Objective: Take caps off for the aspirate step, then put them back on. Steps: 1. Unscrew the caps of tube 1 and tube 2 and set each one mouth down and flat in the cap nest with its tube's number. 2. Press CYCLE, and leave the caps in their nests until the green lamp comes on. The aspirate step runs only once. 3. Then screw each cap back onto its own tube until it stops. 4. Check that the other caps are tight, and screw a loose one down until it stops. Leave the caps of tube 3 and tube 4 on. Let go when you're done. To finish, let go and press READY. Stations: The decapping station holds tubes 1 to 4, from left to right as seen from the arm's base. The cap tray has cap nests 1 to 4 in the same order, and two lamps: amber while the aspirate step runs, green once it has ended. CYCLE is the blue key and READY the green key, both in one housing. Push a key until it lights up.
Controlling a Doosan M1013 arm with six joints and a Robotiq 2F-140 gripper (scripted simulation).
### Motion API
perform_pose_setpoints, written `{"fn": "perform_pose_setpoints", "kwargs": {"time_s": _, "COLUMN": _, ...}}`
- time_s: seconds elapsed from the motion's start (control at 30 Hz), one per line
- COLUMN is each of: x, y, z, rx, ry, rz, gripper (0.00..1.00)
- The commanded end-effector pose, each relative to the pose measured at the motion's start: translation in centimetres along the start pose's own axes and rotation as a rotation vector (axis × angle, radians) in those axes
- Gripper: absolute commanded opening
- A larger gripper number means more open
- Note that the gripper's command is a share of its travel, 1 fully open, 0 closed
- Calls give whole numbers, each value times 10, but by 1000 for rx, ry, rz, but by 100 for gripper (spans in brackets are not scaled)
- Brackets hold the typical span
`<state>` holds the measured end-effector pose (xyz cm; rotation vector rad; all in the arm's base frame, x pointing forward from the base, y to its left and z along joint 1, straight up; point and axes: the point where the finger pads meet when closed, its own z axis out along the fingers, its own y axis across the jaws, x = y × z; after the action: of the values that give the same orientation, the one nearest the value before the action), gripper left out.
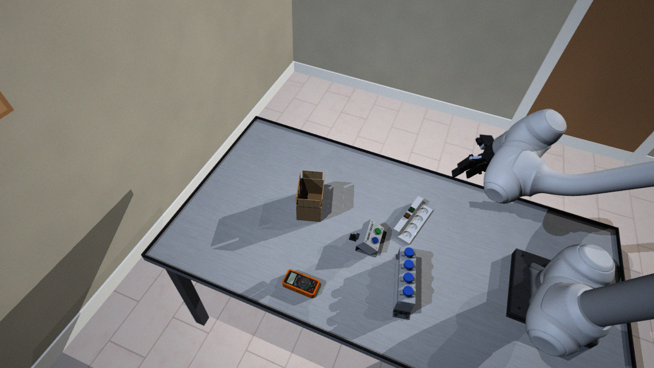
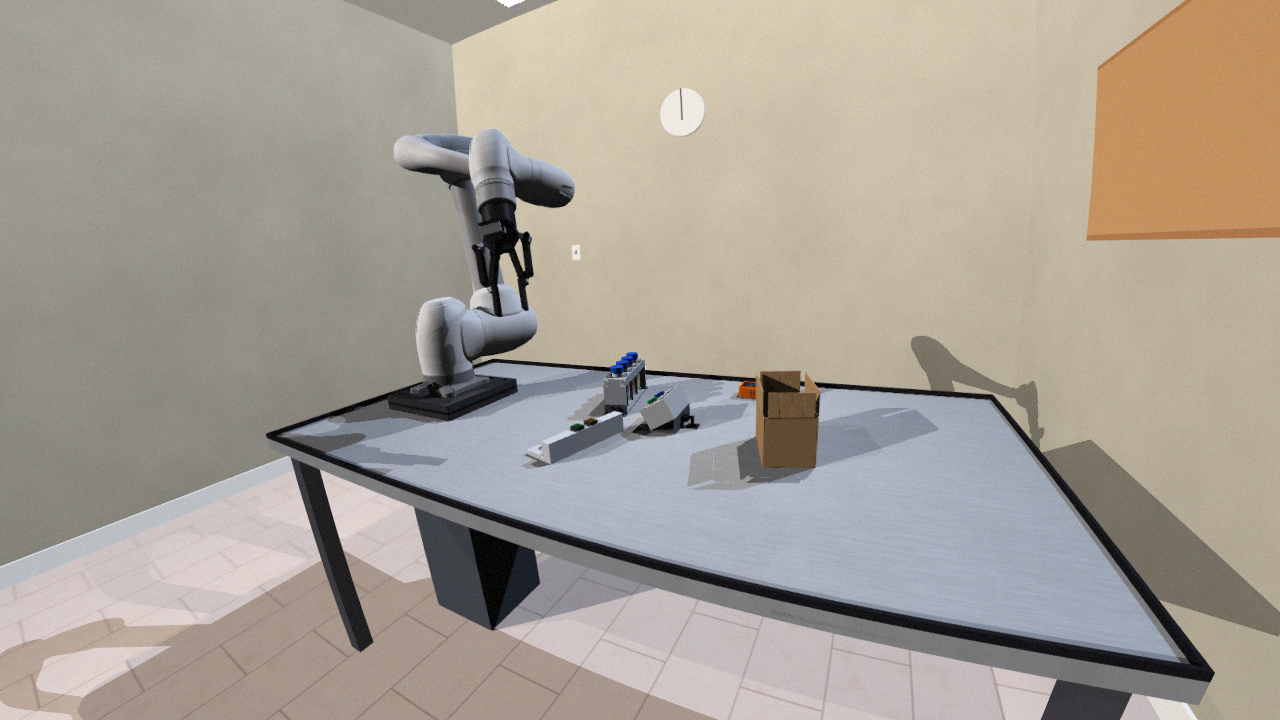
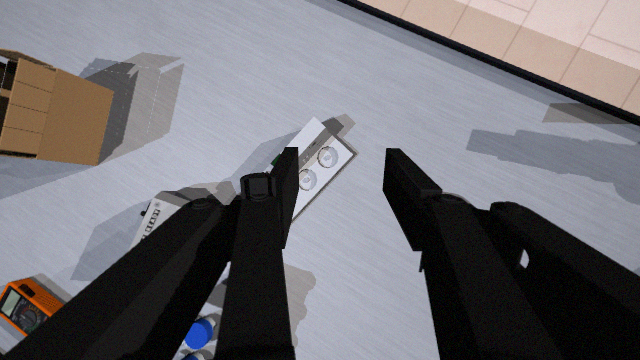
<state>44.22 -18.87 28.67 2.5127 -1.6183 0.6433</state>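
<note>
The decapping station (image 1: 406, 281) stands on the table with four tubes in a row, each with a blue cap (image 1: 409, 252) on it. The white cap tray (image 1: 414, 219) lies beside it with its nests empty and both lamps dark. The key housing (image 1: 372, 236) carries the green and blue keys, both unlit. My gripper (image 1: 468, 160) hangs high above the table's edge near the tray, far from the tubes. In the wrist view my gripper (image 3: 341, 169) has its fingers partly apart with nothing between them, and they hide part of the tray (image 3: 320, 155) and of the station (image 3: 200, 332).
An open cardboard box (image 1: 309, 196) stands toward the table's far side. An orange multimeter (image 1: 300, 283) lies near the front edge. A small black item (image 1: 353, 236) sits beside the key housing. The arm's base plate (image 1: 521, 285) is at the table's right end.
</note>
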Motion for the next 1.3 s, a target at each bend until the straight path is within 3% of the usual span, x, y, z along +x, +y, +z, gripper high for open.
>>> {"fn": "perform_pose_setpoints", "kwargs": {"time_s": 0.0, "x": 0, "y": 0, "z": 0, "rx": 1, "ry": 0, "rz": 0, "gripper": 41}}
{"fn": "perform_pose_setpoints", "kwargs": {"time_s": 0.5, "x": -6, "y": -5, "z": 3, "rx": 4, "ry": -1, "rz": -16, "gripper": 41}}
{"fn": "perform_pose_setpoints", "kwargs": {"time_s": 1.27, "x": -38, "y": -45, "z": 30, "rx": 21, "ry": -110, "rz": -707, "gripper": 41}}
